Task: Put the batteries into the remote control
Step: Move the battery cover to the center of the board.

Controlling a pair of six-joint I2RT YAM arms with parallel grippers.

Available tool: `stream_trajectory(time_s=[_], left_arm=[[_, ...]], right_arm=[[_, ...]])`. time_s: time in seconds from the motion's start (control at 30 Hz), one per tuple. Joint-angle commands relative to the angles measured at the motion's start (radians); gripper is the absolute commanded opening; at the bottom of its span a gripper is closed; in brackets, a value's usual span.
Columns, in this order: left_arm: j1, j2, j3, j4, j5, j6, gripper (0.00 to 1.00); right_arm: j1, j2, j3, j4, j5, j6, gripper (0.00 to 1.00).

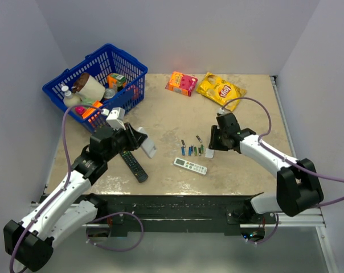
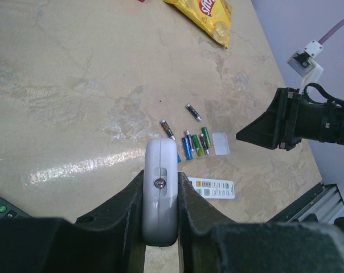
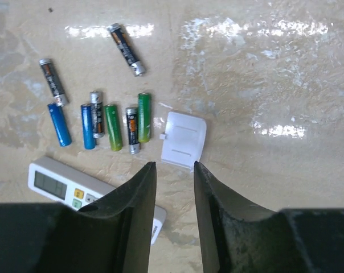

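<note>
My left gripper (image 1: 136, 139) (image 2: 160, 185) is shut on the short white remote control (image 1: 148, 147) (image 2: 160, 156), held on edge above the table; only its side seam and a screw show in the left wrist view. Several small batteries (image 1: 192, 149) (image 2: 193, 142) (image 3: 112, 126), blue, green and dark grey, lie loose on the table. A small white battery cover (image 1: 209, 153) (image 3: 184, 139) lies just right of them. My right gripper (image 1: 213, 142) (image 3: 174, 166) is open and empty, hovering just above the cover.
A slim white remote (image 1: 190, 166) (image 3: 64, 187) lies near the batteries and a long black remote (image 1: 133, 165) lies under my left arm. A blue basket (image 1: 58, 91) of groceries stands at the back left. An orange box (image 1: 181, 83) and a yellow chip bag (image 1: 220, 90) lie at the back.
</note>
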Motion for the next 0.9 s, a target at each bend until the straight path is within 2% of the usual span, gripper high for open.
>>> stream_trajectory(time_s=[0.0,0.07,0.13,0.43,0.87], left_arm=[[0.006,0.003,0.047,0.047,0.015,-0.006,0.0],[0.006,0.003,0.049,0.047,0.018,-0.007,0.0],[0.004,0.005,0.047,0.047,0.019,-0.007,0.0],[0.004,0.005,0.047,0.046,0.026,-0.013,0.0],[0.004,-0.01,0.047,0.034,0.016,-0.007,0.0]], right_arm=[[0.043,-0.054,0.014,-0.016,0.065,-0.043,0.38],[0.056,-0.056,0.008,-0.025,0.067,-0.049,0.44],[0.077,-0.042,0.01,-0.038,0.074,-0.057,0.46],[0.152,0.037,0.022,-0.039,0.09,-0.129,0.47],[0.157,0.179,0.123,-0.119,0.108,-0.193,0.49]])
